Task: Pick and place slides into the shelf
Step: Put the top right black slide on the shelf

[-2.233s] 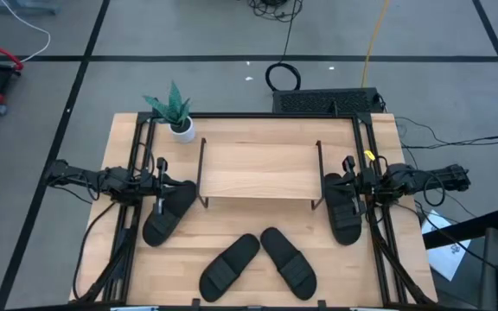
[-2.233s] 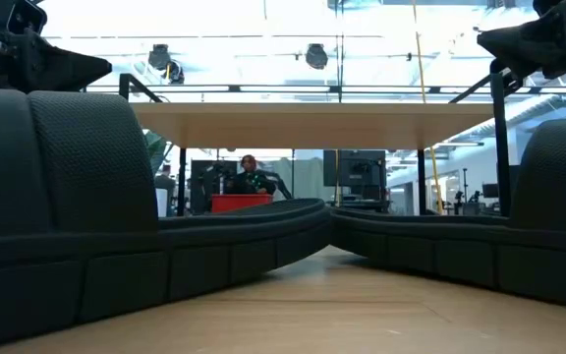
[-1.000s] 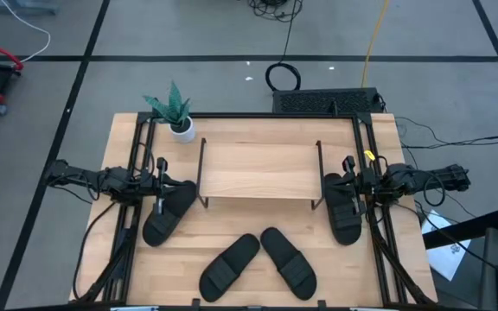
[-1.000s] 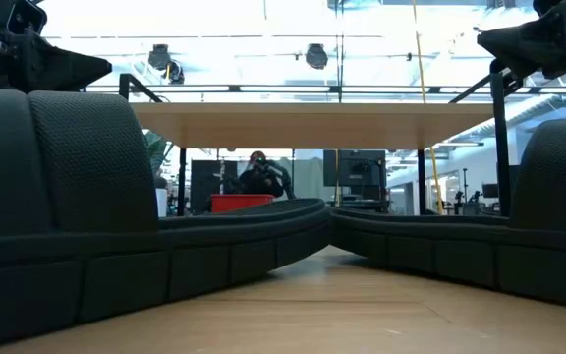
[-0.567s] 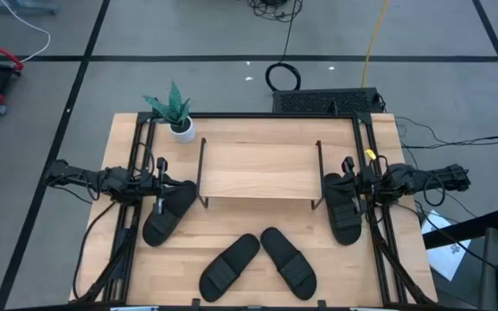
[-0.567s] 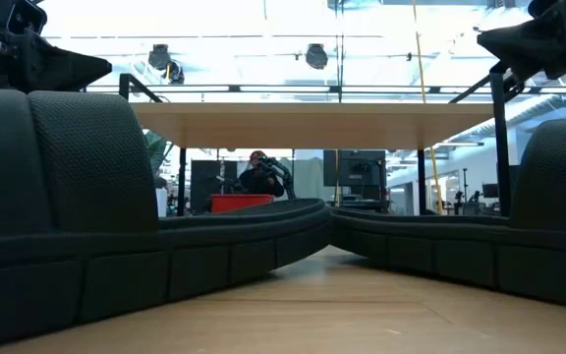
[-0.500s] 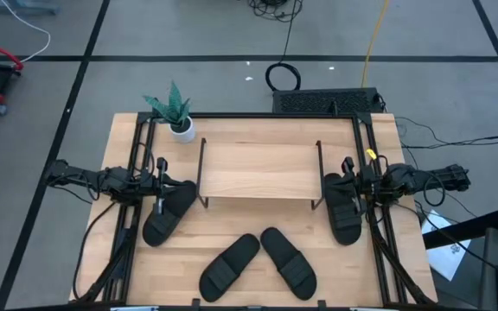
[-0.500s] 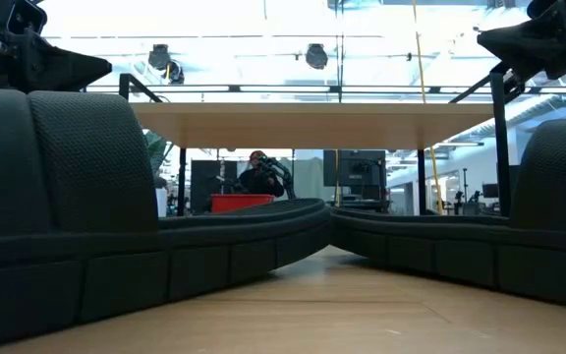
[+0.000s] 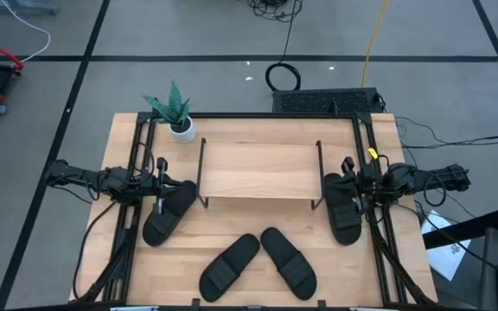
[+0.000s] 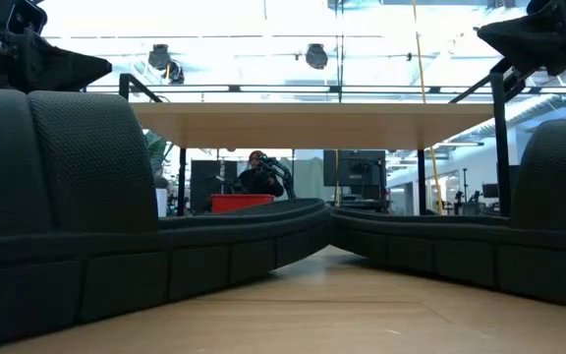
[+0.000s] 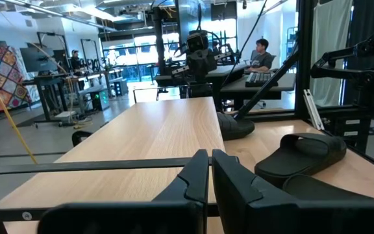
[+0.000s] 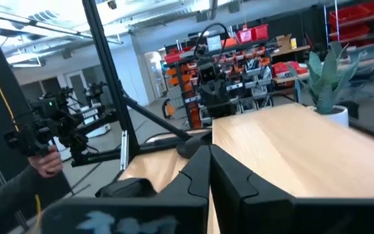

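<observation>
— Four slides, all on the tabletop (image 9: 258, 216), none in the shelf (image 9: 259, 168). One slide (image 9: 169, 213) lies just off the shelf's left end, one slide (image 9: 342, 207) just off its right end, and two more, a left-hand one (image 9: 229, 265) and a right-hand one (image 9: 288, 262), sit in a V in front of the shelf with their far ends nearly touching.

— Anything shifted since the earlier frames?

— On the table, nothing I can make out; slides, shelf and the potted plant (image 9: 174, 110) at the back left corner lie as before. The left arm hasn't stirred. The right arm looks a touch higher in the low view, barely.

— And the pincers?

— The left gripper (image 9: 162, 184) hovers over the far end of the left slide, its fingers (image 11: 200, 170) pressed almost together with nothing between them. The right gripper (image 9: 347, 182) hangs over the far end of the right slide, its fingers (image 12: 203, 170) closed together, also empty.

— Anyone in the room?

— A person (image 10: 259, 173) sits behind a red box (image 10: 241, 203), seen under the shelf board; that figure has leaned since the earliest frame.
</observation>
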### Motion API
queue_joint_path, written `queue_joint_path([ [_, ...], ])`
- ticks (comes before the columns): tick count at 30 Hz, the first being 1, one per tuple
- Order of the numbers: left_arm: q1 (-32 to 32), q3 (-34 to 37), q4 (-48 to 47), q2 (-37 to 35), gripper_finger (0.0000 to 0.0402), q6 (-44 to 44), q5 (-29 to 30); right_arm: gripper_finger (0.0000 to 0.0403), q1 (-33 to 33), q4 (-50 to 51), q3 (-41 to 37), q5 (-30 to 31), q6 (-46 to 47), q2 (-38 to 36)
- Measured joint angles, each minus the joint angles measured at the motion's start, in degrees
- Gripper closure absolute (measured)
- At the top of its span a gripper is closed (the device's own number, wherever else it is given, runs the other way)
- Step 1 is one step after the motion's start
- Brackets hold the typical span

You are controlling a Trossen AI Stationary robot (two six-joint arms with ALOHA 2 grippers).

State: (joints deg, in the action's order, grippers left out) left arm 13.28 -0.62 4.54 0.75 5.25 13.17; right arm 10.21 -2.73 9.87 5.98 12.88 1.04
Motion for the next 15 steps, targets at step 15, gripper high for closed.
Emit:
queue_joint_path([
  [15,-0.02,0.0,1.83,0.0,0.0376,1.83,2.94,0.0376,-0.12,17.27,14.04,11.45,-4.92,4.16],
])
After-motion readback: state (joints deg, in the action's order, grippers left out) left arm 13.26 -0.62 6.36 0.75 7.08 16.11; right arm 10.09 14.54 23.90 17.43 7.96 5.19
